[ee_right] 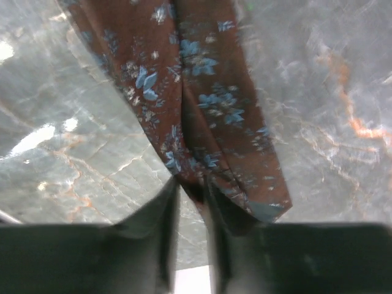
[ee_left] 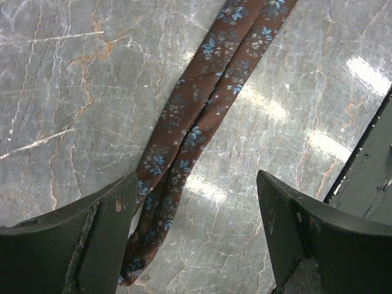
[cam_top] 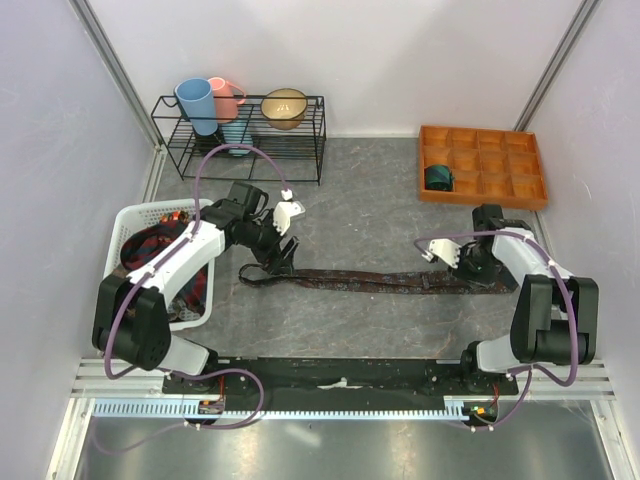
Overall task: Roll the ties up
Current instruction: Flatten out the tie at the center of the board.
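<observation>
Jaws of right arm [cam_top: 535,262] clamp tie [cam_top: 360,281]; left arm's [cam_top: 185,250] gape above.

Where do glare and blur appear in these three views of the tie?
Left wrist view: bright glare patches on the marbled tabletop beside the brown floral tie, which is sharp. Right wrist view: the right tool is dark and blurred up close, the tie slightly soft, several glare spots at left. Top external view: even light, sharp, faint shadows only.
</observation>
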Tool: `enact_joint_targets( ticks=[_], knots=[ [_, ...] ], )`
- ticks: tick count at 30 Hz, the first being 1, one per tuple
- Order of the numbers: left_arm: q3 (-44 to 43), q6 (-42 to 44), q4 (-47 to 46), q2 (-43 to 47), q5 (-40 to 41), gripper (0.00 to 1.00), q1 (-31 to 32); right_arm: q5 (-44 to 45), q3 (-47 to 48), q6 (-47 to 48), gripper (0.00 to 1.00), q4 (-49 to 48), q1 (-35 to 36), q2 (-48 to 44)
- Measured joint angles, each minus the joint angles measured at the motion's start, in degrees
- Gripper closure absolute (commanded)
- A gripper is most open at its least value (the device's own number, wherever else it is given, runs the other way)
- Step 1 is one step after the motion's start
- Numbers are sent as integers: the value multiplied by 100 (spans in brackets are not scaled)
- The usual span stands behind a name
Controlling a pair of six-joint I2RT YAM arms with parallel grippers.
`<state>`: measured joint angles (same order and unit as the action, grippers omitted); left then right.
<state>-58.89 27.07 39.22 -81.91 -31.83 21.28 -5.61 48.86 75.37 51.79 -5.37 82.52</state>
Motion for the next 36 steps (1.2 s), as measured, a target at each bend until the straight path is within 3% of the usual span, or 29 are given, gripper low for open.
enact_joint_targets(
  ticks=[1, 11, 12, 13, 15, 19, 23, 29, 32, 36],
  knots=[
    [-15, -13, -2, -46, -4, 16, -33, 37, -9, -17, 100, -74, 24, 0],
    [-304, -66, -39, -396, -133, 18, -396, 179, -186, -299, 100, -745, 179, -787],
    [-306, -63, -42, -409, -129, 18, -413, 205, -295, -315, 95, -935, 223, -992],
    [-306, -63, -42, -411, -125, 18, -417, 219, -365, -310, 71, -1005, 249, -1099],
    [-306, -42, -42, -437, -109, 18, -422, 306, -708, -289, 57, -1307, 354, -1397],
    [-304, 297, 7, -472, -37, 17, -420, 492, -1355, -116, 56, -1349, 490, -1565],
    [-304, 911, 227, -474, 66, 16, -396, 647, -1281, -225, 49, -970, 431, -1532],
    [-304, 1919, 437, -479, 317, 17, 15, 212, 245, -1032, 50, -212, -83, -691],
    [-304, 2256, 411, -568, 435, 19, 271, -258, 1115, -1617, 57, 2, -483, 63],
    [-304, 2441, 229, -892, 616, 21, 605, -671, 1530, -2424, 66, 170, -730, 953]
  ],
)
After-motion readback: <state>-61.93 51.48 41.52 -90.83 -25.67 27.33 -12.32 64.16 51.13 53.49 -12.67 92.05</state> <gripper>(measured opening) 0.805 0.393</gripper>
